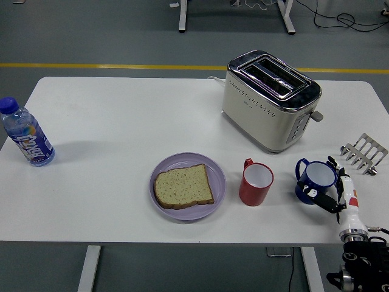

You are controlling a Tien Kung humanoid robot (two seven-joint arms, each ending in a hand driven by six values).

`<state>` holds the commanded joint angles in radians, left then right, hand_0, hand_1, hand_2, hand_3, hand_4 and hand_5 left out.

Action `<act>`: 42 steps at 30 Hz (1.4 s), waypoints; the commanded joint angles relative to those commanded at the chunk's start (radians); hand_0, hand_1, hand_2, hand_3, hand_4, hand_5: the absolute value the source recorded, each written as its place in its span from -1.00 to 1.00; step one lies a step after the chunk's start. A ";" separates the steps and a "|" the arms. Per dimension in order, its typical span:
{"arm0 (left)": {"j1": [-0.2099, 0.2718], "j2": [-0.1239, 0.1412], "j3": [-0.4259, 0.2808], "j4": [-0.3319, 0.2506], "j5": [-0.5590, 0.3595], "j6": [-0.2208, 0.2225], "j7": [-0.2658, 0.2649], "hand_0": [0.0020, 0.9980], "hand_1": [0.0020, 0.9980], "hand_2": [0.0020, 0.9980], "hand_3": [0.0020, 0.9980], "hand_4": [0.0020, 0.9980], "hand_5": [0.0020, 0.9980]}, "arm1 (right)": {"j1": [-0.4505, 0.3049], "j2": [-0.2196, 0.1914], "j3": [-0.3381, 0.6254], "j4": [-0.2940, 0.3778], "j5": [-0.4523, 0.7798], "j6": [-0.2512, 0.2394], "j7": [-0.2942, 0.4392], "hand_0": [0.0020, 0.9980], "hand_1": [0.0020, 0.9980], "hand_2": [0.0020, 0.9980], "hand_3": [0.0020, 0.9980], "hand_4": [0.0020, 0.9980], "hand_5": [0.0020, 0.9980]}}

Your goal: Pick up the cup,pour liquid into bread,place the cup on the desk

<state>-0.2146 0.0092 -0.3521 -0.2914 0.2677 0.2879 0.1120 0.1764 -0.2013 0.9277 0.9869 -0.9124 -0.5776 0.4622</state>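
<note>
Head view: near the worktop's (109, 121) front right corner, the right robot hand (333, 193) curls its fingers (320, 197) around the blue cup (315, 181), apparently grasping it; secure the grip before lifting vertically, clearing the red cup (255, 184) toward the bread (182, 186).

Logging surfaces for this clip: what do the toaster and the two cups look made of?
Cream toaster with chrome top: likely painted metal, mirror-bright slots. Red cup with white inside and blue cup: probably glazed ceramic, smooth with slight sheen; plastic is possible.
</note>
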 joint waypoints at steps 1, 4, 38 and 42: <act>0.000 0.000 0.000 0.000 -0.001 0.000 0.000 0.36 0.37 0.39 0.09 -0.50 1.00 | 0.002 0.000 -0.001 -0.001 0.002 -0.001 0.001 0.84 0.64 0.83 0.85 1.00 -0.74; -0.001 0.000 0.000 0.000 -0.001 0.000 0.000 0.36 0.37 0.39 0.09 -0.50 1.00 | 0.005 0.000 -0.002 -0.004 0.010 -0.007 0.005 0.84 0.64 0.83 0.85 1.00 -0.74; -0.007 0.000 0.003 -0.001 -0.007 0.000 -0.002 0.36 0.37 0.39 0.09 -0.50 1.00 | 0.027 0.009 -0.022 -0.027 0.077 -0.025 0.046 0.60 0.26 0.37 0.39 0.97 -0.76; -0.007 0.000 0.003 -0.001 -0.006 0.000 -0.002 0.36 0.37 0.39 0.09 -0.50 1.00 | 0.027 0.009 -0.024 -0.029 0.083 -0.027 0.050 0.53 0.20 0.32 0.32 0.94 -0.79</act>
<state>-0.2220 0.0091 -0.3486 -0.2922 0.2613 0.2876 0.1100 0.2037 -0.1921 0.9040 0.9583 -0.8295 -0.6047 0.5118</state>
